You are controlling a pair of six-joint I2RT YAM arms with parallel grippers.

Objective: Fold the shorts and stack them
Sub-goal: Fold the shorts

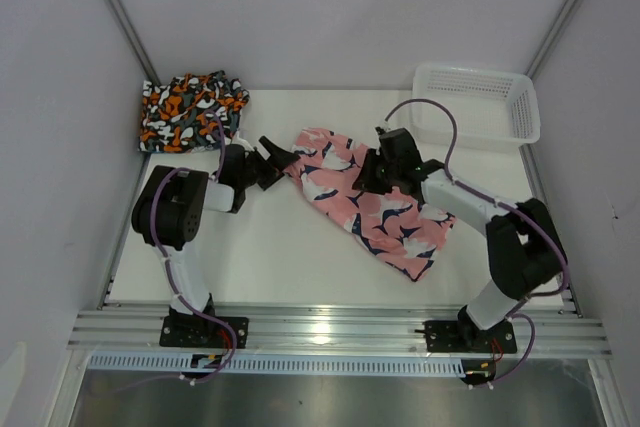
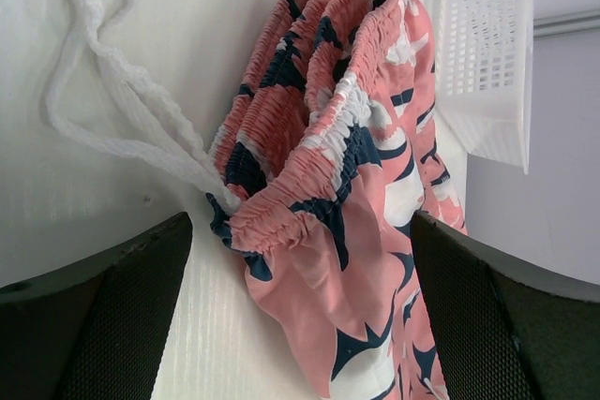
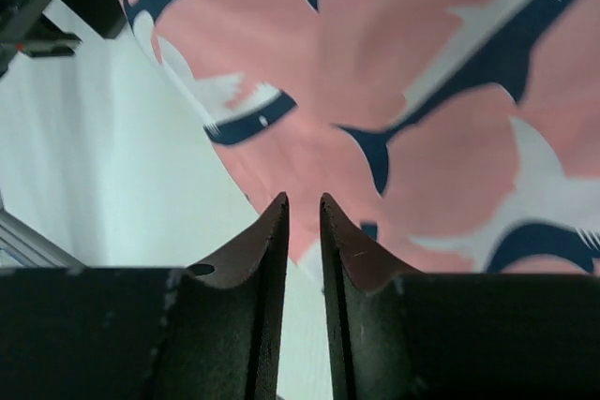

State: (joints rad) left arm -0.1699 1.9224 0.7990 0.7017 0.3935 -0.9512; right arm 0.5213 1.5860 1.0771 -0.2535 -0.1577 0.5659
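pink-navy shorts (image 1: 372,204) rumpled; ruched elastic waistband (image 2: 323,133); braided white drawstring (image 2: 150,142).

Pink shorts (image 2: 356,194) btwn wide-spread claw (image 2: 300,269)

A robotics lab test cell: a white table (image 1: 290,257) is boxed in by plain white panels (image 1: 330,7). A left arm (image 1: 172,215) and a right arm (image 1: 515,247) are bolted to an aluminium extrusion rail (image 1: 330,327), beside a slotted cable duct (image 1: 330,361).

Bare table (image 1: 270,257) near; pink shorts (image 1: 390,222) mid-table, basket (image 1: 527,112) far right, camouflage shorts (image 1: 190,112) far left.
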